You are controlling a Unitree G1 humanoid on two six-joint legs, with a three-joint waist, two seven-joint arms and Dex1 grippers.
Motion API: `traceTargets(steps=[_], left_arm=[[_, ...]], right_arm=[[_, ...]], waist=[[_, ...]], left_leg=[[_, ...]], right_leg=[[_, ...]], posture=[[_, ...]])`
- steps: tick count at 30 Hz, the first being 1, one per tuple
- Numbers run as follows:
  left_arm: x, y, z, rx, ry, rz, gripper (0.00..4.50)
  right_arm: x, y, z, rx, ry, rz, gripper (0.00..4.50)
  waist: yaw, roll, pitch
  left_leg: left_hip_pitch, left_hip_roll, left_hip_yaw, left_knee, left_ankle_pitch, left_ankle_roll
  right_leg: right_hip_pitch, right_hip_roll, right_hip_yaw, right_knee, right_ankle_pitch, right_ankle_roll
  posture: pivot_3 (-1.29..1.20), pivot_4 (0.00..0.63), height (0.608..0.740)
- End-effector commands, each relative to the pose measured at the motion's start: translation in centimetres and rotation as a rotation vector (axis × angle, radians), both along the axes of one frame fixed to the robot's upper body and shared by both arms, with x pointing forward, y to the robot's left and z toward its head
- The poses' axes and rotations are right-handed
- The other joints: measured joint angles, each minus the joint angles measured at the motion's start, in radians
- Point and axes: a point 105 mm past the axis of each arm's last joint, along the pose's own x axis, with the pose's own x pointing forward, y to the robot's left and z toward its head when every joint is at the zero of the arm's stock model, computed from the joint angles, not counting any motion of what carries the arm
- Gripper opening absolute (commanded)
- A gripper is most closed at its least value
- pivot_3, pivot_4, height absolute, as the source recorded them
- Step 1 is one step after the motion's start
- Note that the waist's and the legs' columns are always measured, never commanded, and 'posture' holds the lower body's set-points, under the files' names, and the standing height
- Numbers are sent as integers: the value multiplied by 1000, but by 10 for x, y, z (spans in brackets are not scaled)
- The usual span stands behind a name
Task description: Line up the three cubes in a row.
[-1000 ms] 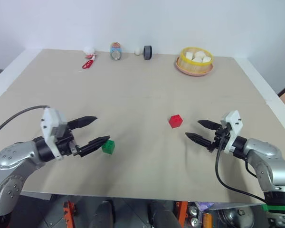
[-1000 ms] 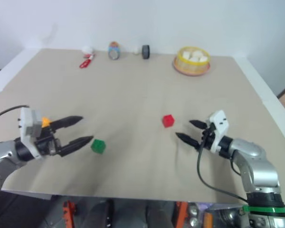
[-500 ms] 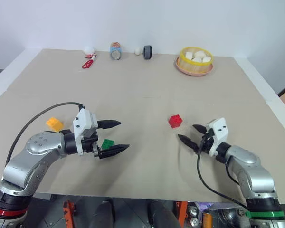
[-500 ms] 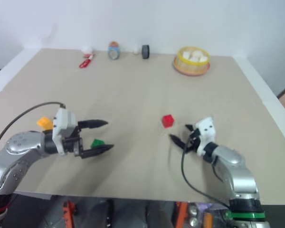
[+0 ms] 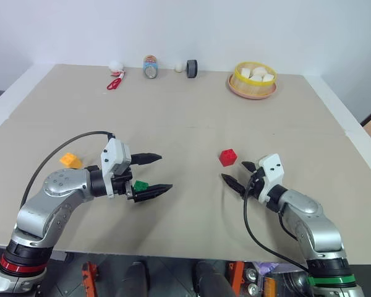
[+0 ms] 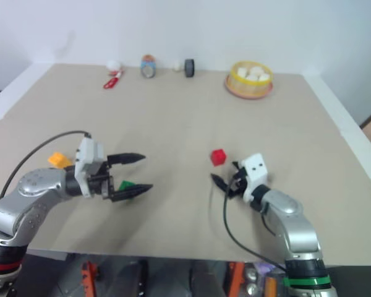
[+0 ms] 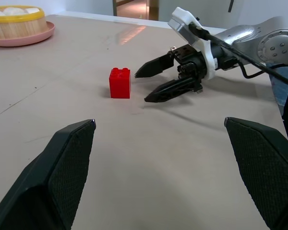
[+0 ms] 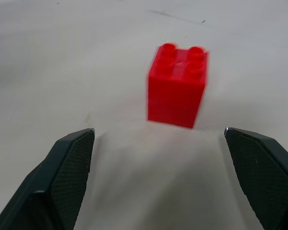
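The red cube [image 5: 228, 157] sits right of the table's centre, studs up, also seen as the red cube [image 8: 177, 86] in the right wrist view. My right gripper [image 5: 234, 172] is open just in front of and to the right of it, fingers pointing at it without touching. The green cube [image 5: 139, 185] lies at the left, partly hidden behind the near finger of my open left gripper [image 5: 165, 172], which points right. The orange-yellow cube [image 5: 70, 161] rests further left, behind my left arm. In the left wrist view the red cube [image 7: 120, 83] stands beside the right gripper [image 7: 140, 87].
At the table's far edge stand a yellow-rimmed basket [image 5: 237, 77] of white lumps on a pink plate, a dark roll [image 5: 192, 68], a small white ball [image 5: 180, 66], a can [image 5: 150, 67], red scissors [image 5: 115, 82] and a white lump [image 5: 116, 64].
My left gripper has swung right, its fingers now over the green cube. My right gripper has moved left, closer to the red cube. Both stay open; the cubes lie where they were.
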Motion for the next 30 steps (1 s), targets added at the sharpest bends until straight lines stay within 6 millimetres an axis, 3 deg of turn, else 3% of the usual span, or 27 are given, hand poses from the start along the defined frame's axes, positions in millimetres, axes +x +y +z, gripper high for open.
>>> traceTargets(steps=[1, 23, 24, 28, 30], left_arm=[[-2, -3, 9, -14, -44, -6, 4449], [-4, -7, 15, -64, -72, 4, 4449], [-4, -7, 15, -62, -73, 7, 4500], [-3, -5, 13, -55, -73, 15, 4500], [-3, -5, 12, -51, -72, 15, 4500]], right_arm=[[6, 1, 12, 15, -45, -4, 4500], [41, 15, 13, 24, -58, -63, 4500], [41, 15, 13, 22, -59, -61, 3942], [40, 11, 14, 18, -61, -60, 2696], [40, 8, 14, 17, -61, -63, 1852]], waist=[[0, 0, 0], [0, 0, 0], [0, 0, 0], [0, 0, 0], [0, 0, 0]], left_leg=[[0, 0, 0, 0, 0, 0], [0, 0, -1, 0, 1, 0], [0, 0, -1, 0, 1, 0], [0, 0, -1, 0, 1, 0], [0, 0, -1, 0, 1, 0]], right_leg=[[0, 0, 0, 0, 0, 0], [0, 1, 0, 0, 3, 4], [0, 1, 0, 0, 3, 4], [0, 1, 0, 0, 3, 4], [0, 1, 0, 0, 3, 4]], posture=[[0, 150, 740], [0, 150, 740], [0, 150, 740], [0, 150, 740], [0, 150, 740]])
